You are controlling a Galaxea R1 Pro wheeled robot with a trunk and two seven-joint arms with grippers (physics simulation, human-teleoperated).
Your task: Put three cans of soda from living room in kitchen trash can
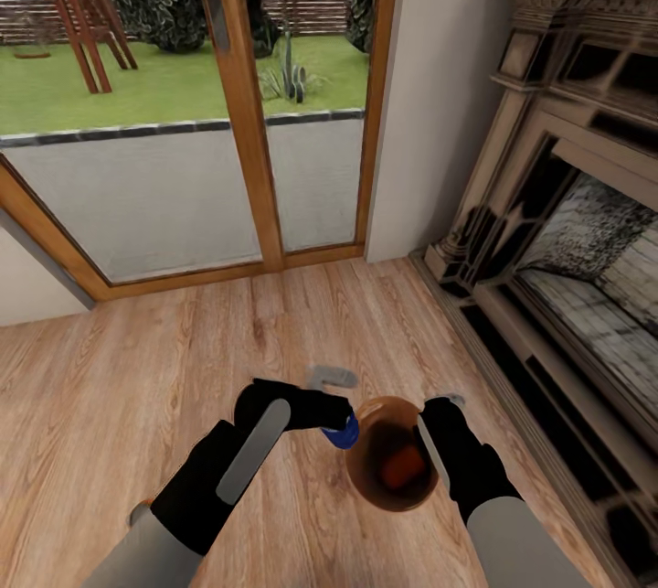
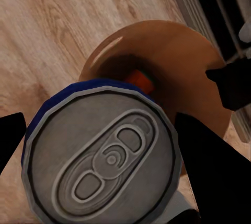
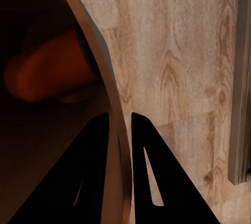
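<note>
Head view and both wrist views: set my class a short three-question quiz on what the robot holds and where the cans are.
1. True or false: the left tool holds a blue can beside the bin's rim.
2. What does the right tool grip?
A. an orange can
B. the rim of the bin
C. the door handle
3. Fill in: the can lying inside the bin is ____ in colour.

Key
1. True. The left wrist view shows the silver top of the blue can between the fingers, with the bin's opening just beyond.
2. B. The two fingers straddle the bin's wall.
3. Orange: the orange can lies at the bottom of the bin.
</note>
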